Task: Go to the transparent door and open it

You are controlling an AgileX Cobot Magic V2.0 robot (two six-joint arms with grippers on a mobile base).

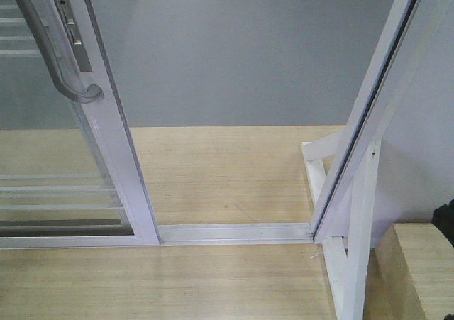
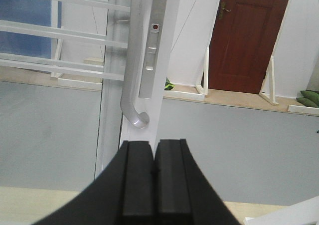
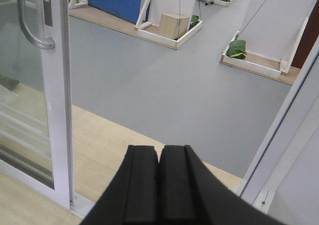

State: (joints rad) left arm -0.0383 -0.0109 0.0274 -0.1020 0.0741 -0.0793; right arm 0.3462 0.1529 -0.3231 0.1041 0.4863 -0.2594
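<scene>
Grey floor (image 1: 234, 57) beyond wooden threshold (image 1: 213, 178). Transparent door (image 1: 106, 142) at 9 o'clock, slid aside; grey handle (image 1: 53, 47) at 10 o'clock. Left gripper (image 2: 154, 172) clenched, empty; right gripper (image 3: 159, 172) likewise.

The transparent door (image 1: 106, 142) is cut off by the top and left edges of the front view; only its lower right portion shows. The upper part of the curved handle (image 1: 53, 47) leaves the frame at the top in every view. The floor track (image 1: 234, 233) is hidden behind the door frame on the left. In the wrist views, the left gripper (image 2: 154, 155) and right gripper (image 3: 160, 160) are cropped by the bottom edge, showing fingertips only.
</scene>
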